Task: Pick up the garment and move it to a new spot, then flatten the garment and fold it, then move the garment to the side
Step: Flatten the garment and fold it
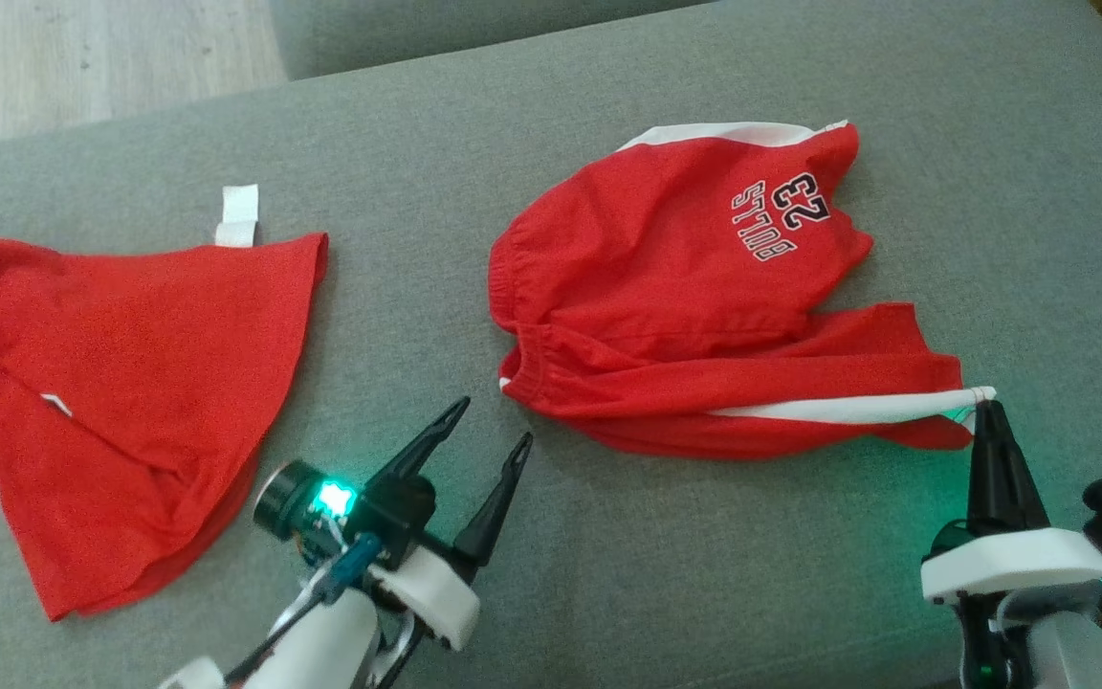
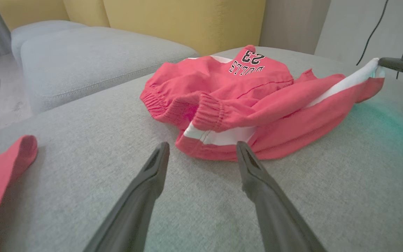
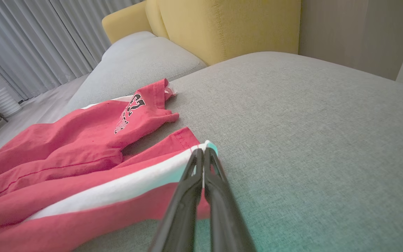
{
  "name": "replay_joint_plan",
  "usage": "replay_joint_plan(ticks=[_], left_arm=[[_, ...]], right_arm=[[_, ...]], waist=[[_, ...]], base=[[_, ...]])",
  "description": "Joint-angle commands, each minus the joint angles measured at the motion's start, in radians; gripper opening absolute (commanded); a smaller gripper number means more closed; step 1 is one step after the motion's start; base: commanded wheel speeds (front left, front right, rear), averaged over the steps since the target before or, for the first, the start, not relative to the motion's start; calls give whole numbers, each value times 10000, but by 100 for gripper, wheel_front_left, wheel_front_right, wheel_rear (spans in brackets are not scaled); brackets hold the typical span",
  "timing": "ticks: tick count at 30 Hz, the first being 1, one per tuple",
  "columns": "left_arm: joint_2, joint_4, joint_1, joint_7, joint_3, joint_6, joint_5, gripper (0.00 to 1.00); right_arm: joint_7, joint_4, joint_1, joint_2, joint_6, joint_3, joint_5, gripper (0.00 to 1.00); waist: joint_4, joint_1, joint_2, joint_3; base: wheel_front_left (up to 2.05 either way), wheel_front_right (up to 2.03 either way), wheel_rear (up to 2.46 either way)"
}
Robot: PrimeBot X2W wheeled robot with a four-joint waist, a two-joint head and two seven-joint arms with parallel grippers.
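Just starting: red shorts [image 1: 685, 287] lie crumpled, centre right of head view, on grey cushion [image 1: 666, 574].
Right gripper [image 1: 988, 402] pinches the white-striped hem corner, lower right; left gripper [image 1: 494, 421] spread, by waistband. Moving, flattening and folding look undone.

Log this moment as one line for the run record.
phase: grasp | right gripper: shut on red shorts at hem corner | left gripper: open, beside waistband | second red garment: lying at left
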Motion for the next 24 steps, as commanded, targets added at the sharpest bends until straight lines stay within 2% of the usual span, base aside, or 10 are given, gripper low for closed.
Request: replay_joint_plan(ticks=[1,15,17,19,20,24], left_arm=[[219,-172,-767,7,51,-45,-79,100],[573,697,-2261,97,-1527,-56,-525,100],[623,768,-2397,81,-1667,-56,-630,46],[672,805,-2510,32,-1801,-56,-701,12],[697,813,-2562,-5,-1864,-56,-713,0],[759,847,-2724,-112,-2104,-56,-783,0]], right_arm=[[-83,-300,-157,-68,-7,234,7,0],[-98,-237,-343,-68,-7,497,61,0],[-109,-217,-374,-68,-7,529,65,0],[-120,-192,-409,-68,-7,554,72,0],[-125,-178,-422,-68,-7,559,76,0],[-144,-126,-458,-68,-7,541,85,0]], waist=[[-43,0,0,71],[-316,0,0,413],[-336,0,0,449],[-346,0,0,473],[-346,0,0,477],[-304,0,0,471]], base=[[0,0,0],[0,0,0],[0,0,0],[0,0,0],[0,0,0],[0,0,0]])
